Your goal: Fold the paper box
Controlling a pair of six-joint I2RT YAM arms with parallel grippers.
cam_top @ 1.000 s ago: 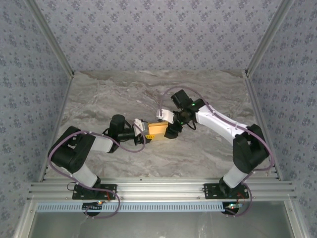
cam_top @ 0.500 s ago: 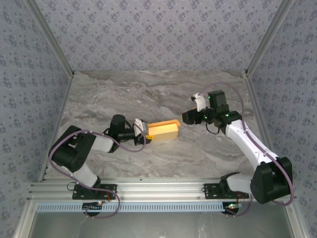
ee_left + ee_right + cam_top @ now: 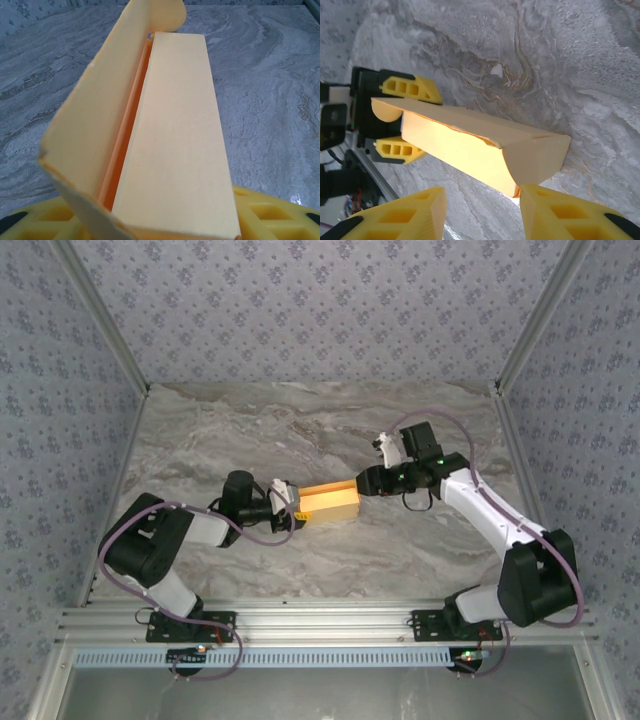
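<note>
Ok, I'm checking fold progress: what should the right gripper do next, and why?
Probably ease the right gripper forward and pinch the box at its free end: the left gripper holds the far end, the lid gapes, and the right jaws stand apart.

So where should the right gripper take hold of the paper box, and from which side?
At its free right end, coming in end-on from the right. The paper box is long and narrow, and the left gripper clamps its left end. The right gripper faces the other end with its jaws open, so it could likely close across the narrow width there.
</note>
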